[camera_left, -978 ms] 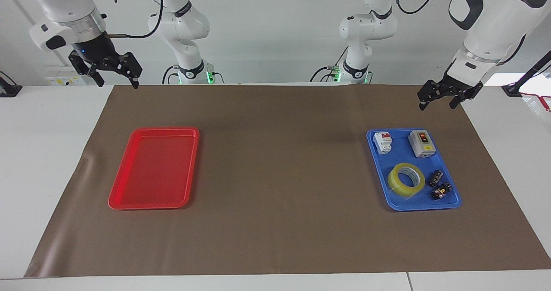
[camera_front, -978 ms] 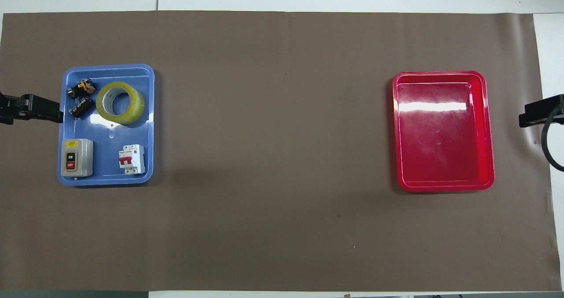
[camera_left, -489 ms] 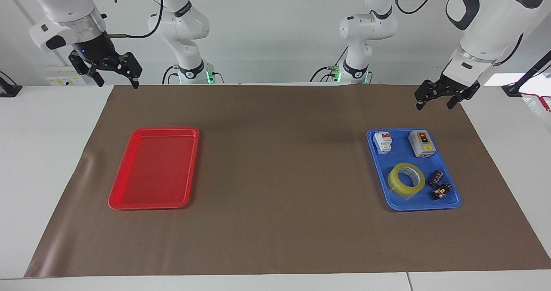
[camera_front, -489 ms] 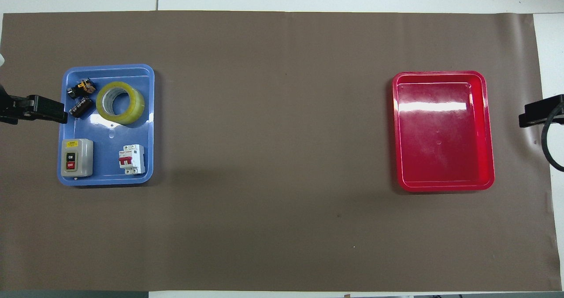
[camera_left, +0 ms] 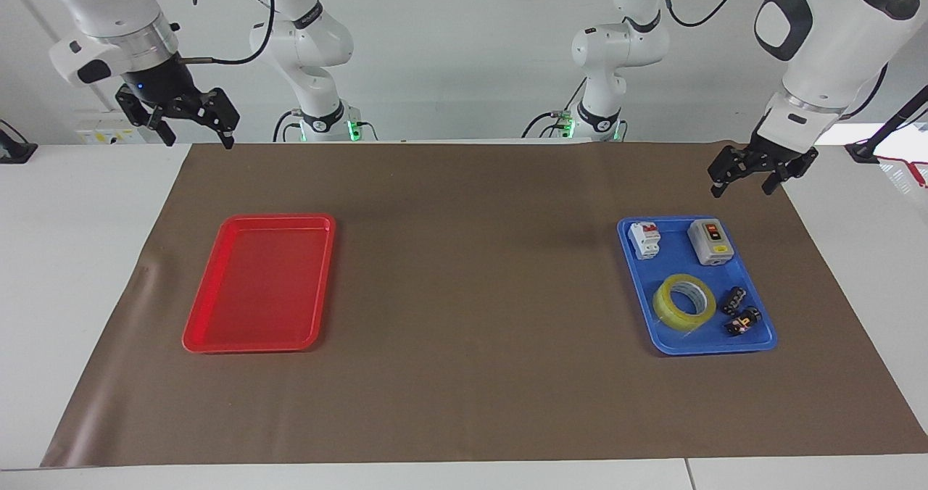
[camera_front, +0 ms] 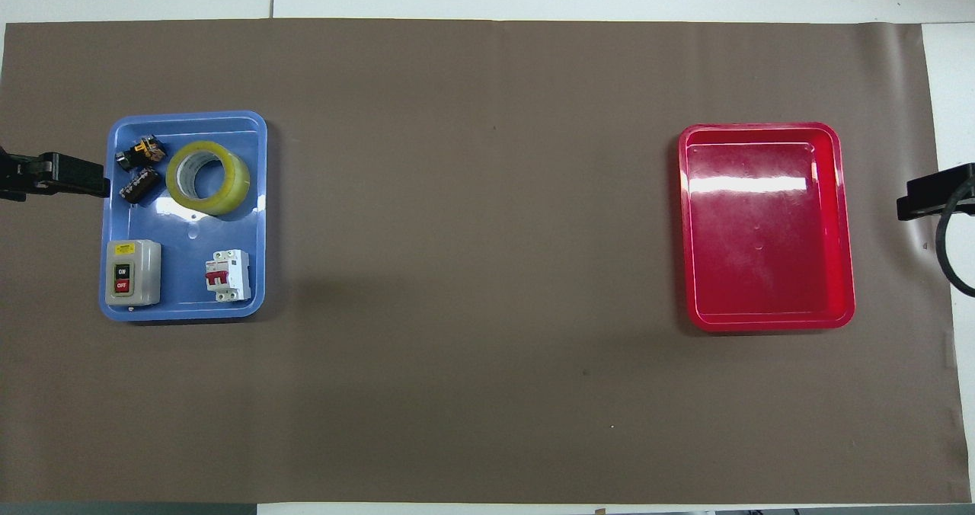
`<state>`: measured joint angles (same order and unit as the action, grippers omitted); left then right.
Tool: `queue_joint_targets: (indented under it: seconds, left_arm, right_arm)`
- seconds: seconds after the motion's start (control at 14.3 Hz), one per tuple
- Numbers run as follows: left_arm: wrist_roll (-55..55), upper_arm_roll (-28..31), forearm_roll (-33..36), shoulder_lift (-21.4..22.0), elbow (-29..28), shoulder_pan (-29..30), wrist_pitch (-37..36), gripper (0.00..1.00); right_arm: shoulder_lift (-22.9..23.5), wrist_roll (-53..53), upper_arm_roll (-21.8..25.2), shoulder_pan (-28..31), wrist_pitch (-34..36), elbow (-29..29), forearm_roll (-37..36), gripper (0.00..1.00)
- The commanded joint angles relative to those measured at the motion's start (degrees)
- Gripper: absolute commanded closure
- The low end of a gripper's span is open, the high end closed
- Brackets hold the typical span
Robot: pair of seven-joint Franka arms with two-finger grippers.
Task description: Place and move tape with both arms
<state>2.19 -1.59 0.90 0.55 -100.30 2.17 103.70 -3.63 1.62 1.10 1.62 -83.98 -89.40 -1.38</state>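
The tape (camera_left: 684, 301) (camera_front: 207, 177), a yellowish translucent roll with a white core, lies flat in the blue tray (camera_left: 696, 349) (camera_front: 183, 271) at the left arm's end of the table. My left gripper (camera_left: 743, 185) hangs open in the air over the brown mat beside that tray, apart from the tape and holding nothing. My right gripper (camera_left: 199, 139) waits open and raised over the mat's edge at the right arm's end.
In the blue tray with the tape are a grey on/off switch box (camera_left: 710, 242), a white circuit breaker (camera_left: 644, 240) and two small black parts (camera_left: 738, 310). A red tray (camera_left: 261, 287) (camera_front: 762, 233) lies toward the right arm's end.
The left gripper has shifted a little, lower and toward the blue tray. The right arm, the tape and both trays have not moved.
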Motion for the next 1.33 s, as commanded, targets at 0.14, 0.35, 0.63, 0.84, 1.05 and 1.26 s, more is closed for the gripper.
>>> queue_joint_targets:
  seconds: [0.14, 0.35, 0.63, 0.84, 1.05, 1.26]
  left_arm:
    - [0.7, 0.0, -0.8, -6.3, -2.2, 0.7, 9.1, 0.00]
    - [0.6, 0.0, -0.8, -11.2, -2.3, 1.2, 14.3, 0.00]
    - [0.5, 0.0, -0.8, -14.4, -8.1, 2.0, 25.8, 0.00]
    - [0.4, 0.1, -0.8, -17.8, -8.9, 2.3, 29.5, 0.02]
    - [-1.6, 0.1, -0.8, -19.6, -9.0, 2.2, 30.8, 0.05]
    - [-2.9, 0.1, -0.8, -19.6, -10.6, 1.9, 31.8, 0.07]
  right_arm:
    - [-0.9, -1.3, 0.0, 0.3, -0.3, -1.1, 0.8, 0.00]
    - [-0.9, -1.4, 0.0, 0.3, -0.2, -1.0, 0.8, 0.00]
    - [-1.0, -1.0, 0.0, 0.2, -0.2, -1.4, 0.8, 0.00]
    - [-1.3, -1.0, 0.0, 0.2, -0.2, -1.5, 0.8, 0.00]
    - [-1.3, -1.1, 0.0, 0.2, -0.2, -1.5, 0.8, 0.00]
    - [-1.3, -1.1, 0.0, 0.2, -0.2, -1.5, 0.8, 0.00]
